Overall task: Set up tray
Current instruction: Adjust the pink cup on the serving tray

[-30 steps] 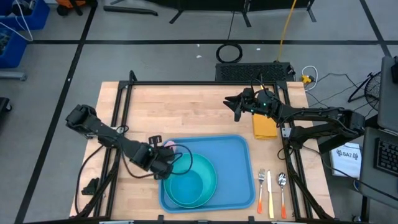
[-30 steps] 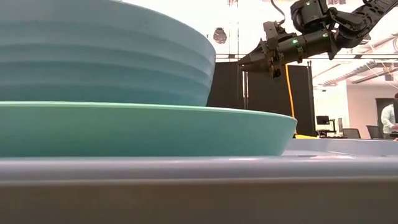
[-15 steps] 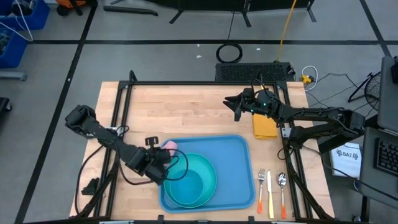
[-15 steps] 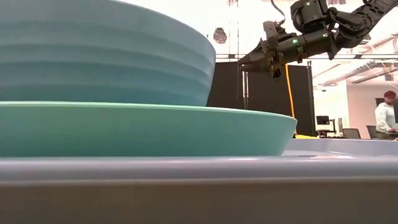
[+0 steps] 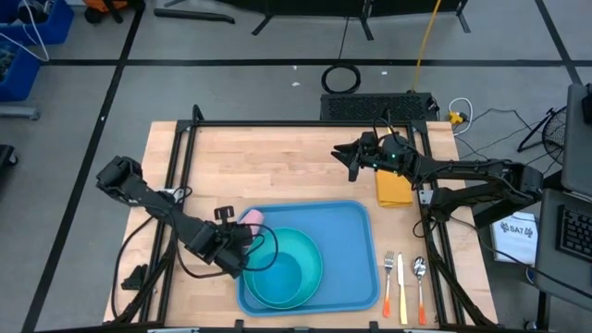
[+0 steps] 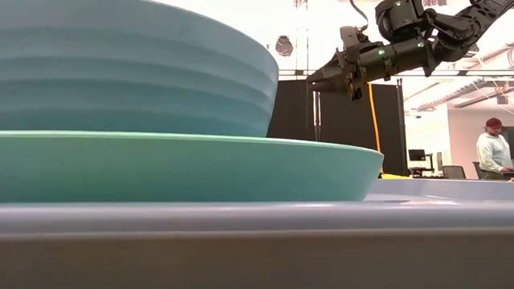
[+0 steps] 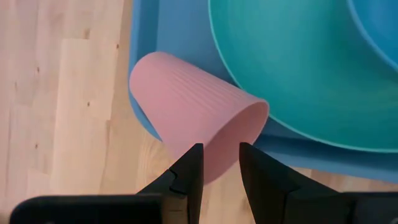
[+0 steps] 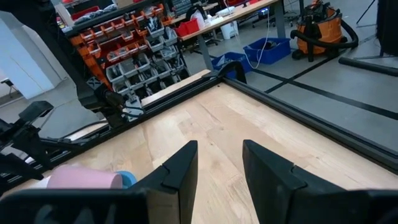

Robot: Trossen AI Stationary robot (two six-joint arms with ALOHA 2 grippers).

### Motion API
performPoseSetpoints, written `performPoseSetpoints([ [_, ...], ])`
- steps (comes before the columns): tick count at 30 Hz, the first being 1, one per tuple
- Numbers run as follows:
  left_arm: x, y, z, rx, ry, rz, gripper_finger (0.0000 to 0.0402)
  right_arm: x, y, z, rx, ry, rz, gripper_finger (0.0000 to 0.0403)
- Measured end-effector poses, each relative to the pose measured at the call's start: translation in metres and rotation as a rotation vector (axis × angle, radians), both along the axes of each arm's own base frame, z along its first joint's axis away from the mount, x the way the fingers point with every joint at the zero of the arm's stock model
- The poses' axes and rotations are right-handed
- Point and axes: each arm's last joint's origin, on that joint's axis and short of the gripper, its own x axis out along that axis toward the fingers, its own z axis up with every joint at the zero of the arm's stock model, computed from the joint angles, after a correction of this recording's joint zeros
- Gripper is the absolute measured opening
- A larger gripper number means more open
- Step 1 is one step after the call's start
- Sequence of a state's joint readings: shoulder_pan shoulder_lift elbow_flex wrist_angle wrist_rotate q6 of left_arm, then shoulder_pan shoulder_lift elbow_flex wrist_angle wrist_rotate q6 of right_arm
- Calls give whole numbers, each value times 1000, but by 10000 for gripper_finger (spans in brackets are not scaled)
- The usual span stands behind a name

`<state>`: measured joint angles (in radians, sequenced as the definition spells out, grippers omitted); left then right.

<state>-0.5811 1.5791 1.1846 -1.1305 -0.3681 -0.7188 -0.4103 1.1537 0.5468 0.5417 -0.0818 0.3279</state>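
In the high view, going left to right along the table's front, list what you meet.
Left gripper → pink cup → tray → fork → knife → spoon.

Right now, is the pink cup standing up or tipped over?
Tipped over. The pink cup lies on its side at the tray's corner.
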Motion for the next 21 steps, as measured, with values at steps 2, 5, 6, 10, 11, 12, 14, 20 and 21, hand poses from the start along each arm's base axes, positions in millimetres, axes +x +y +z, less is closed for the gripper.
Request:
performPoseSetpoints([
  [2,-1,1,-4,3,5,11,108,0,0,0,0,0,0,116],
  [5,-6,4,-14,23,35,27,108,0,0,0,0,0,0,116],
  [6,-8,5,-18,30,45,32,108,0,0,0,0,0,0,116],
  [10,-12,10,-29,50,52,52,108,0,0,0,0,-1,0,116],
  [11,-12,10,-30,59,48,52,108,0,0,0,0,-1,0,116],
  [12,-12,10,-30,68,42,52,108,0,0,0,0,-1,0,116],
  [14,-11,11,-30,84,29,51,108,0,0,0,0,-1,0,116],
  [20,-7,16,-28,102,16,67,73,0,0,1,-3,-8,-1,116],
  [21,-7,17,-28,102,16,70,55,0,0,1,-4,-11,-1,116],
])
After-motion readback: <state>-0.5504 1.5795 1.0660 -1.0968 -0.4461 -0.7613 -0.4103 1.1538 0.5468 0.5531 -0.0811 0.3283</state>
